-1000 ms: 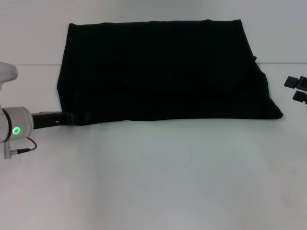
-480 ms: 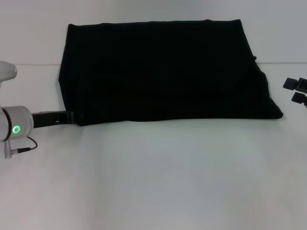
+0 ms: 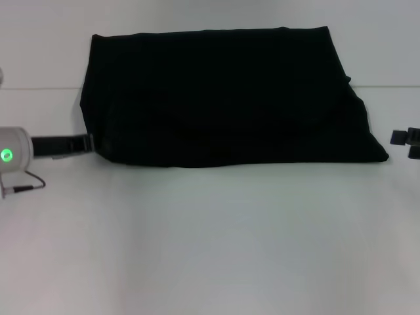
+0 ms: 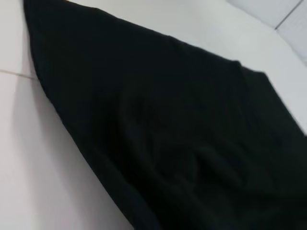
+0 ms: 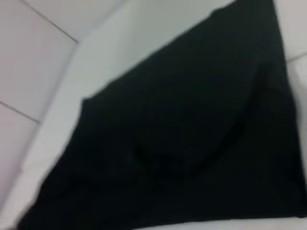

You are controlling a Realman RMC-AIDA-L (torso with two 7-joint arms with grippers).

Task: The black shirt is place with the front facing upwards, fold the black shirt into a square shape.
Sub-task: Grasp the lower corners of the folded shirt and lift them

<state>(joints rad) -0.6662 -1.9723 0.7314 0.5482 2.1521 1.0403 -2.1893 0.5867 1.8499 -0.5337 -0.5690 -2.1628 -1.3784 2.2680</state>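
Observation:
The black shirt (image 3: 223,95) lies folded into a wide flat shape on the far half of the white table (image 3: 216,243). Only plain black cloth shows; the lettering and neck label are hidden. It fills the left wrist view (image 4: 168,134) and the right wrist view (image 5: 182,143). My left gripper (image 3: 88,143) reaches in low from the left, and its tip is at the shirt's near left corner. My right gripper (image 3: 408,139) is at the right edge, just off the shirt's near right corner, open and empty.
The white table stretches bare in front of the shirt. A seam line (image 3: 39,87) crosses the table at the far left. The table goes on behind the shirt's far edge.
My left gripper has closed and risen a little, and the near left corner has pulled in slightly. My right gripper has drifted outward to the right and nearer.

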